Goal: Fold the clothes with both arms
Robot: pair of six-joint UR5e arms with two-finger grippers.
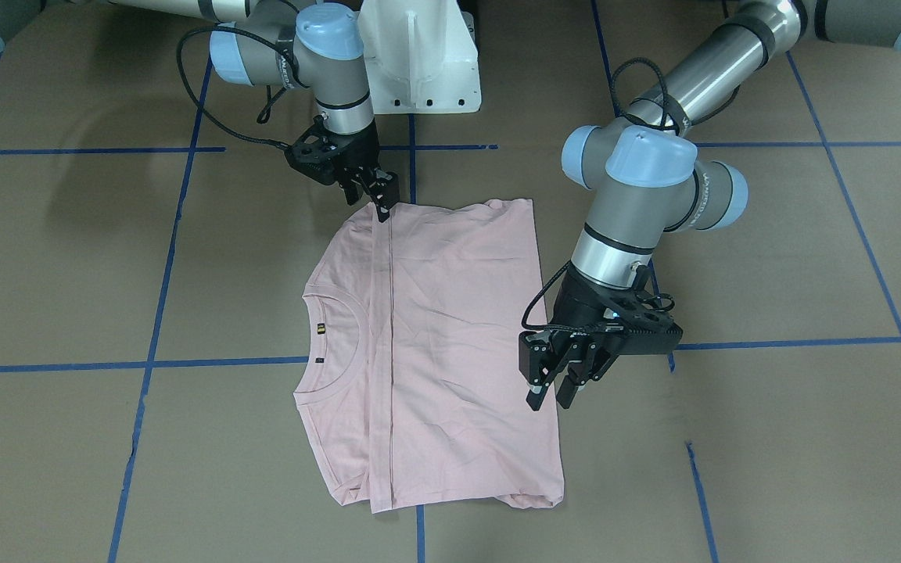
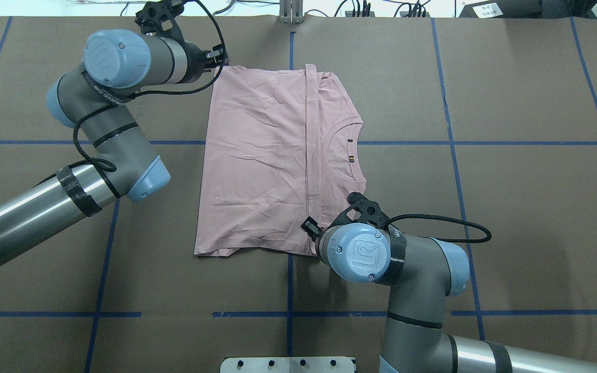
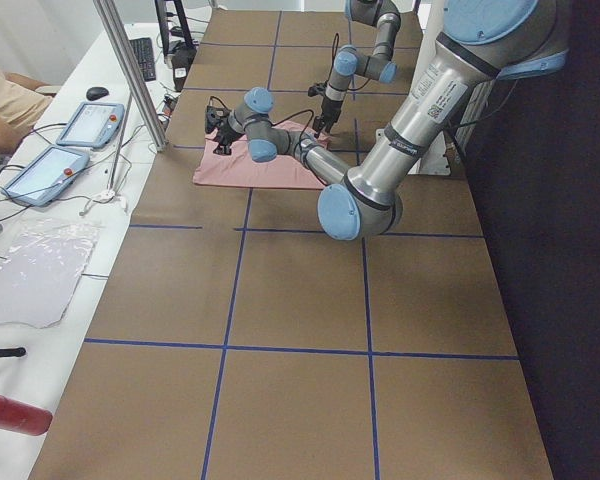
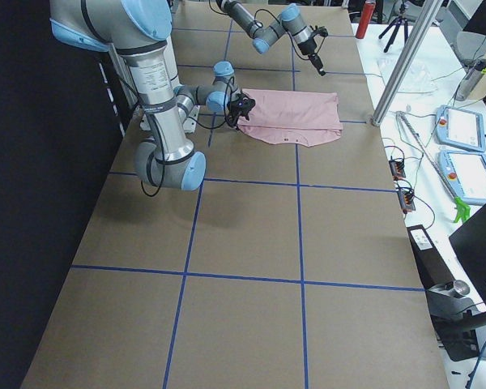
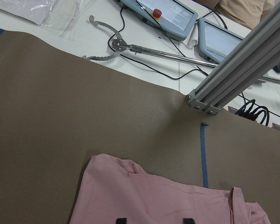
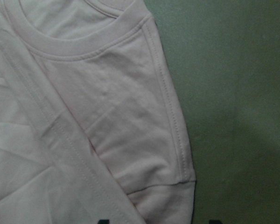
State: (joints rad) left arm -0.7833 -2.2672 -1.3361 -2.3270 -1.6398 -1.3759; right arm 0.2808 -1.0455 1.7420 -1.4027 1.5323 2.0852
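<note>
We see the pale pink T-shirt (image 1: 458,328) lying flat mid-table (image 1: 771,250), one side folded in, its neck toward the robot's right. The right gripper (image 1: 378,195), fingers apart, sits low at the shirt's robot-side edge by the folded strip. The left gripper (image 1: 548,399), fingers also spread, hangs over the opposite side's edge toward the far corner.

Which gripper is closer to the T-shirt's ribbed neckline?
Right. The right gripper is at the robot-side edge of the T-shirt, by the shoulder, close to the neckline; the left gripper hovers by the far corner of its folded edge.
</note>
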